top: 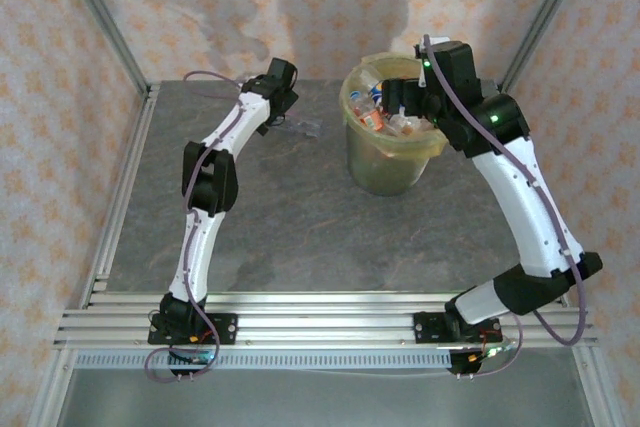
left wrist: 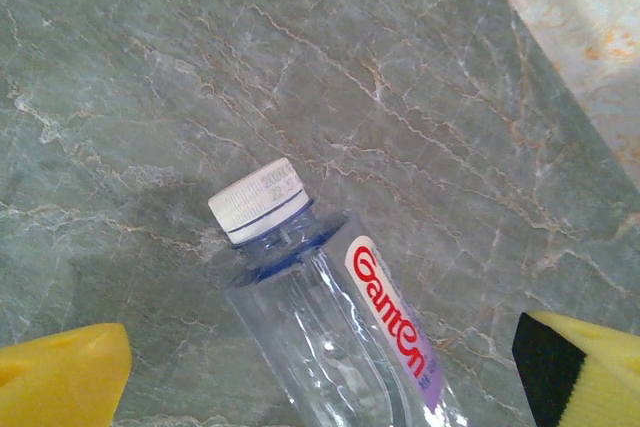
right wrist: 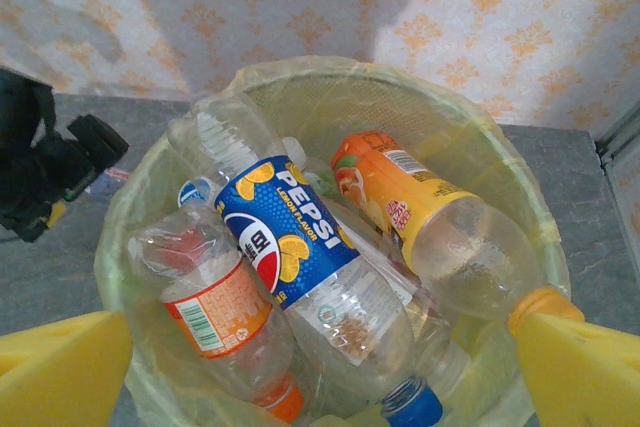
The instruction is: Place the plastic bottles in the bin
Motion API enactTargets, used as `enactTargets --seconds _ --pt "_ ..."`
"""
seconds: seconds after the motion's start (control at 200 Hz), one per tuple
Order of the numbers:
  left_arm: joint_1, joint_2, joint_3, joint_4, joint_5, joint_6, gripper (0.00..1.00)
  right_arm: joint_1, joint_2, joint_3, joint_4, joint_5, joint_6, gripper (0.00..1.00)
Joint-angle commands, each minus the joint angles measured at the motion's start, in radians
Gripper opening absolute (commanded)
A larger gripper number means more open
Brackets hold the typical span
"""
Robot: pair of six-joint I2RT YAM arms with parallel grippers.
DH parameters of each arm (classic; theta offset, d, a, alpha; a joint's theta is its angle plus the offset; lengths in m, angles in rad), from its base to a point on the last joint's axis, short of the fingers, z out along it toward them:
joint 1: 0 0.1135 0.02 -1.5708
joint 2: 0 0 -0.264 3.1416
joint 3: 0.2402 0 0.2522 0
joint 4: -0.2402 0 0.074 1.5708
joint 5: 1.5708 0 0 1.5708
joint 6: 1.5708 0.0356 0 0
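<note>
A clear, white-capped plastic bottle [left wrist: 330, 317] is pictured lying on its side near the far edge of the bench [top: 300, 237], left of the bin [top: 395, 162]. The left tool [left wrist: 320, 372] is lowered over it, fingers spread wide to either side of the body. The right tool [right wrist: 320, 347] is held above the bin, fingers likewise apart and nothing gripped. A Pepsi bottle [right wrist: 290, 237] and an orange-labelled bottle [right wrist: 410, 202] are among those heaped inside. For a sound pick, the left tool is best closed squarely across the body below the shoulder, so the thin wall is not squeezed out sideways. The bin mouth should be vacated by the right arm before the carry.
</note>
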State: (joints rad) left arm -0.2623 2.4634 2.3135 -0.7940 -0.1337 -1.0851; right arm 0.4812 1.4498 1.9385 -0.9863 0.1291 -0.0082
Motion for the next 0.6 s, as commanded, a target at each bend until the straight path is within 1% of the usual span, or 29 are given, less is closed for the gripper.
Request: enactTargets --seconds 0.0,0.325,0.385,0.505,0.545,0.596 --pt "-0.011 0.028 0.044 -0.036 0.014 -0.019 1.00 0.002 -0.036 -0.026 0.034 -0.006 0.031 0.99" --pt "-0.025 0.163 0.177 -0.064 0.068 -0.001 1.00 0.006 -0.045 -0.062 0.044 -0.012 0.042 0.99" --pt "-0.025 0.183 0.189 -0.061 0.086 0.000 1.00 0.008 -0.040 -0.062 0.042 -0.010 0.040 0.99" --pt "-0.026 0.201 0.182 -0.080 0.089 -0.007 1.00 0.010 -0.035 -0.063 0.043 -0.001 0.038 0.99" --pt "-0.026 0.199 0.168 -0.086 0.087 -0.012 0.98 0.011 -0.035 -0.062 0.046 0.001 0.038 0.99" --pt "-0.026 0.196 0.152 -0.096 0.082 -0.021 0.86 0.012 -0.035 -0.065 0.049 0.002 0.037 0.99"
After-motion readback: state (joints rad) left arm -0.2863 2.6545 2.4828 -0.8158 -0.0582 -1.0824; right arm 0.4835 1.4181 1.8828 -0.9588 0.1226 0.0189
